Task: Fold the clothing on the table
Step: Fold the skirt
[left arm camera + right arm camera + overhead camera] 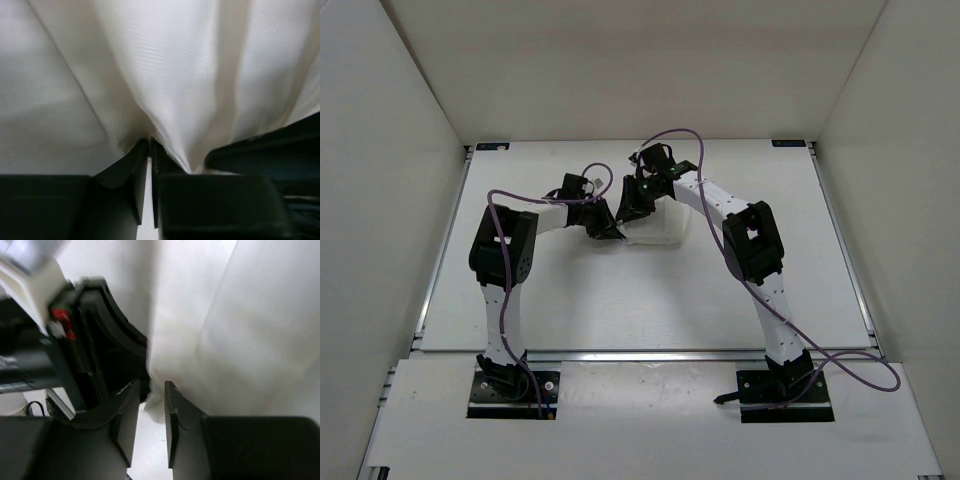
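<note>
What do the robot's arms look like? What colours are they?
The left arm and right arm are slim white tubes joined by chunky black blocks. A purple cable loops along each. Both stand on flat black base plates. The left end effector and right end effector each have two flat black fingers.

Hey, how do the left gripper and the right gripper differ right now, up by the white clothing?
The left gripper shows only a thin slit between its jaws, and the right gripper is open about as little. At the left gripper the clothing gathers into a pointed fold beside the fingertips. At the right gripper a cloth edge sits just above the gap. Both are dark, two-fingered and close together at the clothing.
</note>
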You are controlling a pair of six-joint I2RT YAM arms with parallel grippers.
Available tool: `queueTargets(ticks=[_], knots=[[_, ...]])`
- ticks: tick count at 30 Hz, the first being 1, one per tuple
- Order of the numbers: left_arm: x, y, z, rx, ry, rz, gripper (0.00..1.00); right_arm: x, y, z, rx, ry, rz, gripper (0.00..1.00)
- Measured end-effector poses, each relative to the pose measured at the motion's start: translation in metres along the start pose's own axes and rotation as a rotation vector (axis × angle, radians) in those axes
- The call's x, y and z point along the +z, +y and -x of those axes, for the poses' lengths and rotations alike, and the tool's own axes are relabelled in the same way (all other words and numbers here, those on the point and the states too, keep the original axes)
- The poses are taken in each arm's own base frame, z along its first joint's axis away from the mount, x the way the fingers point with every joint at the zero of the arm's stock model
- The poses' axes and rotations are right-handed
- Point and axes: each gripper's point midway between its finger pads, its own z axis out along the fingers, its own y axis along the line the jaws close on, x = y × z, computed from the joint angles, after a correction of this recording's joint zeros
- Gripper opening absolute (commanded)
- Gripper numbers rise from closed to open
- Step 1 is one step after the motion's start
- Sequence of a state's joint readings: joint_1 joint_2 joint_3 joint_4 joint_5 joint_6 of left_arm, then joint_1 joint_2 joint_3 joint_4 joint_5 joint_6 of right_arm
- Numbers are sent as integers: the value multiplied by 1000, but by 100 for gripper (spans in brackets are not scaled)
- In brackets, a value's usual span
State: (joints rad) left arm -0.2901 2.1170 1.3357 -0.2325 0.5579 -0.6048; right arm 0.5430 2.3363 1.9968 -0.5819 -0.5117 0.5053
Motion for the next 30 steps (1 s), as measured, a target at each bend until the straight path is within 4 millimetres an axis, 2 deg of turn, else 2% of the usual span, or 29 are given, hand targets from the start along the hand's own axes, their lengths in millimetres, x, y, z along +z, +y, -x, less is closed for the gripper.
queueTargets(ticks=[2,4,7,9,13,17,21,23,25,30], knots=[[-4,1,-8,-16,1,-19,42,-4,4,5,-5,-10,-2,31],[-12,-2,-16,-23,-8,-45,47,-10,12,15,-23,-33,7,33],[-22,1,-30,-49,-8,-52,50,-17,21,26,-51,-63,21,35],[-27,3,-37,-63,-7,-55,52,-21,23,26,-60,-68,24,36],[-35,7,-43,-83,-17,-59,53,-38,20,9,-52,-61,27,36],[-46,14,-53,-110,-31,-58,56,-69,17,-8,-27,-76,54,35],[-49,15,-56,-127,-35,-65,57,-90,6,-11,-31,-107,28,34],[-49,14,-56,-131,-36,-78,59,-89,-2,-9,-58,-123,-20,34],[-49,12,-56,-137,-40,-100,66,-85,-5,-18,-85,-103,-63,34],[-52,8,-57,-156,-51,-141,68,-75,0,-32,-147,-76,-110,35]])
